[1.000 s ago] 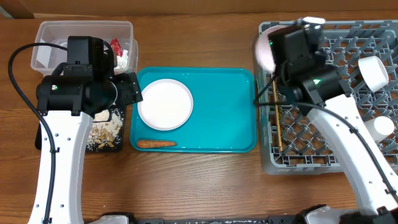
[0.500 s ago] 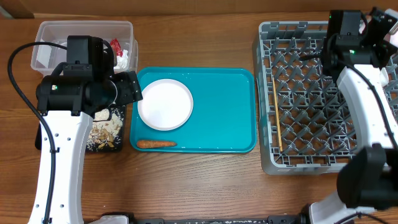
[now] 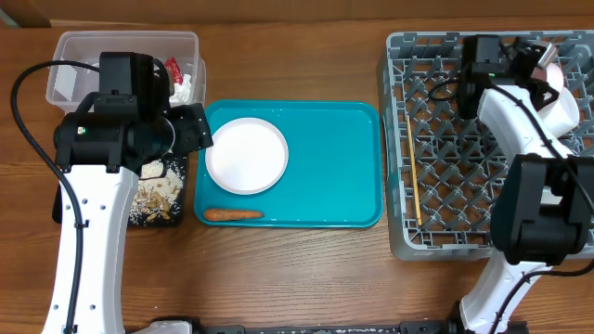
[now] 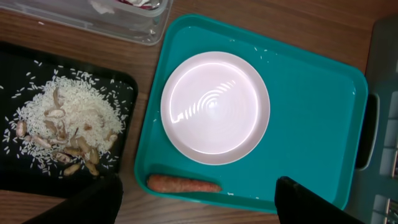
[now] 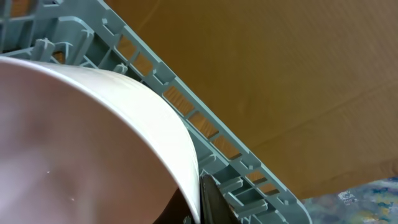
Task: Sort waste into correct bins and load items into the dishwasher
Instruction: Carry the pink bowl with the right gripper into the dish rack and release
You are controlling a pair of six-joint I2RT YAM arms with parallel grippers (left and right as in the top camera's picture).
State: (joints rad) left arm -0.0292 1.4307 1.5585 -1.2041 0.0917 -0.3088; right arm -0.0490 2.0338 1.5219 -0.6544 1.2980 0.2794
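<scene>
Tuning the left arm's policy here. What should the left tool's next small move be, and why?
Likely hold the left tool still while the right tool works at the rack. Its jaws stand open, and in the wrist view the carrot stick lies on the teal tray between its fingers, beside the white plate. The right tool is shut on a pink bowl at the rack.

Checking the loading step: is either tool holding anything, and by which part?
The right tool is shut on the pale pink bowl, pinching its rim at the grey rack's edge. The left tool hangs open, holding nothing.
</scene>
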